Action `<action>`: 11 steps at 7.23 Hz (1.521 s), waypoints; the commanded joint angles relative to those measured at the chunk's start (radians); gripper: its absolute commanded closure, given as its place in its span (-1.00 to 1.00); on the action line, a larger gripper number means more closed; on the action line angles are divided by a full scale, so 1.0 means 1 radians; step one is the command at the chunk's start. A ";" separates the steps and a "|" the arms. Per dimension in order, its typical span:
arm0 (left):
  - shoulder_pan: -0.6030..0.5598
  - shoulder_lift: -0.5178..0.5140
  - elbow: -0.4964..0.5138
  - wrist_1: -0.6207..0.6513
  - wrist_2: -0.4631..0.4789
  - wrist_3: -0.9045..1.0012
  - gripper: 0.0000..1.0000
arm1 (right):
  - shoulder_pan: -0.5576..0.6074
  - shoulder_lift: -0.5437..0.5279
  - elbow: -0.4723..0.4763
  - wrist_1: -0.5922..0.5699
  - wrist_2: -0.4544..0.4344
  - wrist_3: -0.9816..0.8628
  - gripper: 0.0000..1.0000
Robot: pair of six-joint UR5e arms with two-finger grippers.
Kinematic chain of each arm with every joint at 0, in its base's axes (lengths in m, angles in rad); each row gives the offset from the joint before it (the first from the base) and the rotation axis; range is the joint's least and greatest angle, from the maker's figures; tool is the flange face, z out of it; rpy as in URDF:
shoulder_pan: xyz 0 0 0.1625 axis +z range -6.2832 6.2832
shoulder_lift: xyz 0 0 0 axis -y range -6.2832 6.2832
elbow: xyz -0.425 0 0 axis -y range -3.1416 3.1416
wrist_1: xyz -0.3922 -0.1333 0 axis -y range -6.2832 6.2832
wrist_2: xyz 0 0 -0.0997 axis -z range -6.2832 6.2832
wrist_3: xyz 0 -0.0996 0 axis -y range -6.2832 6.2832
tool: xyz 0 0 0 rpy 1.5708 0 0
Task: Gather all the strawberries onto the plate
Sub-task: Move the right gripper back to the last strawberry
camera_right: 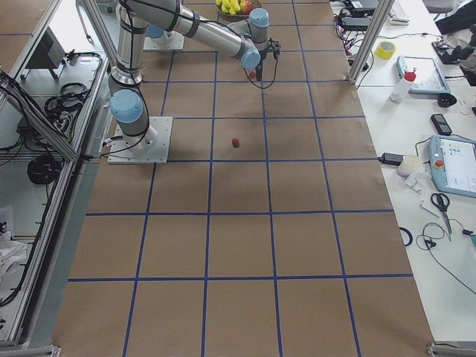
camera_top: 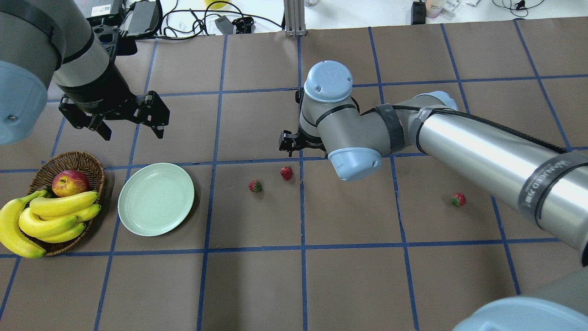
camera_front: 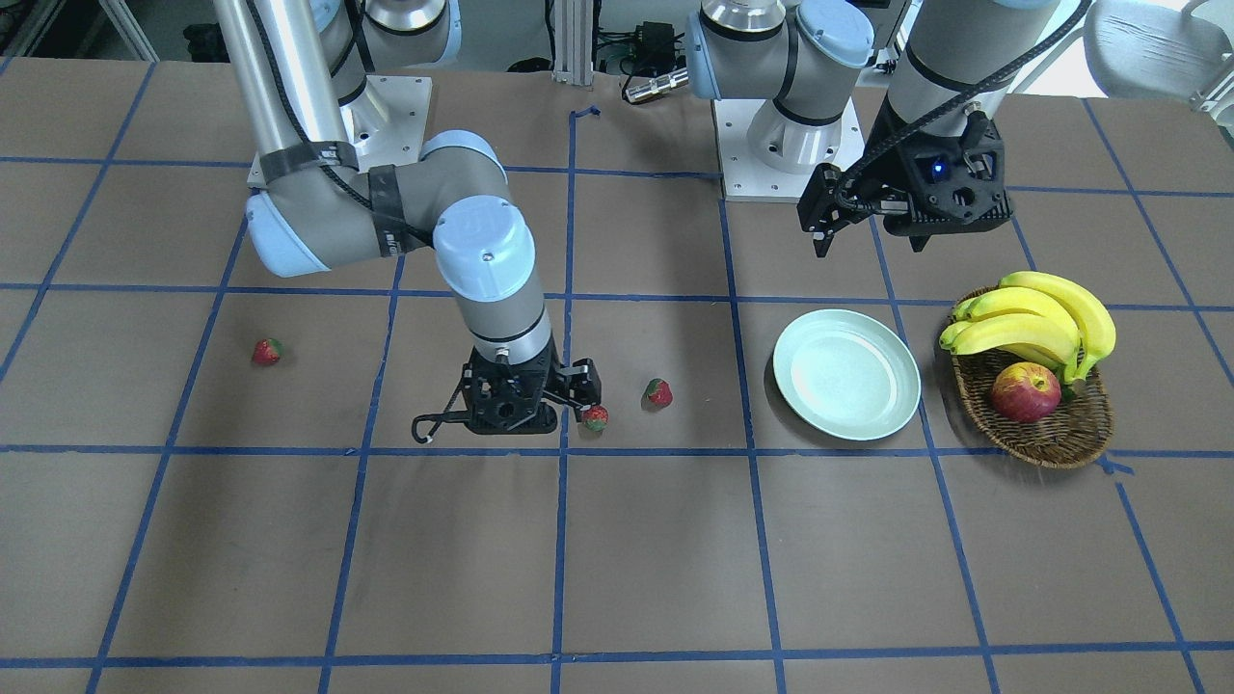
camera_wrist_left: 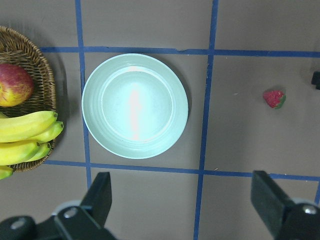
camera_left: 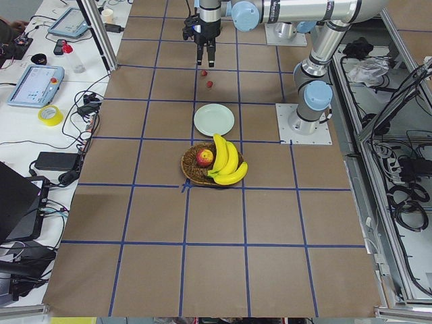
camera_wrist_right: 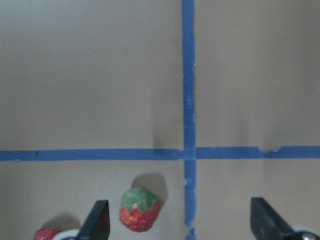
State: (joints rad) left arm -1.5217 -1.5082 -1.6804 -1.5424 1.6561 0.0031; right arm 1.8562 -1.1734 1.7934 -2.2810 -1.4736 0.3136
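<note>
Right hand point(camera_wrist_right: 182, 227): pointed down over the bench point(camera_top: 349, 285), fingers point(camera_wrist_right: 100, 222) spread wide and holding nothing, close to a crossing of the blue tape lines point(camera_wrist_right: 188, 100)
Middle strawberry point(camera_wrist_right: 139, 216): lies on the bench inside the span of the right hand's fingers, nearer one finger than the other and touching neither
Strawberry nearest the plate point(camera_top: 255, 185): on the bench just beside the middle strawberry, on its plate side and outside the right hand's span
Far strawberry point(camera_top: 458, 199): alone on the bench on the robot's right, well apart from the other two and from the plate
Plate point(camera_top: 156, 202): flat on the bench on the robot's left, between the two close strawberries and the basket, near the basket but not touching it
Left hand point(camera_wrist_left: 182, 200): raised above the bench, fingers point(camera_wrist_left: 102, 192) set wide apart and gripping nothing; its wrist camera looks straight down on the plate
Basket point(camera_top: 69, 158): brown wicker, on the robot's left, holding an apple point(camera_top: 70, 182) and a bunch of bananas point(camera_top: 50, 216) that overhangs its rim
</note>
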 commanded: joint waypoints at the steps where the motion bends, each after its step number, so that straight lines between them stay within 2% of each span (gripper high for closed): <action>1: 0.000 0.002 0.001 0.001 0.004 0.002 -1.00 | -0.153 -0.106 0.062 0.104 -0.001 -0.190 -1.00; 3: 0.000 0.008 -0.001 -0.005 0.007 0.000 -1.00 | -0.289 -0.179 0.148 0.101 -0.025 -0.350 -1.00; 4: 0.000 0.008 -0.001 -0.004 0.007 -0.002 -1.00 | -0.311 -0.195 0.176 0.101 -0.071 -0.417 -1.00; 6: 0.000 0.006 -0.001 -0.002 0.005 0.000 -1.00 | -0.328 -0.221 0.214 0.084 -0.137 -0.426 -1.00; 7: 0.000 0.008 -0.001 -0.002 0.007 -0.002 -1.00 | -0.378 -0.224 0.240 0.083 -0.160 -0.448 -1.00; 9: -0.002 0.008 -0.002 -0.004 0.008 -0.002 -1.00 | -0.515 -0.230 0.258 0.072 -0.156 -0.659 -0.99; 11: -0.003 0.008 -0.001 -0.004 0.008 -0.002 -1.00 | -0.581 -0.232 0.288 0.071 -0.142 -0.738 -0.97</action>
State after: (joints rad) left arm -1.5239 -1.5003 -1.6823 -1.5461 1.6642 0.0015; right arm 1.3155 -1.4036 2.0608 -2.2084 -1.6225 -0.3753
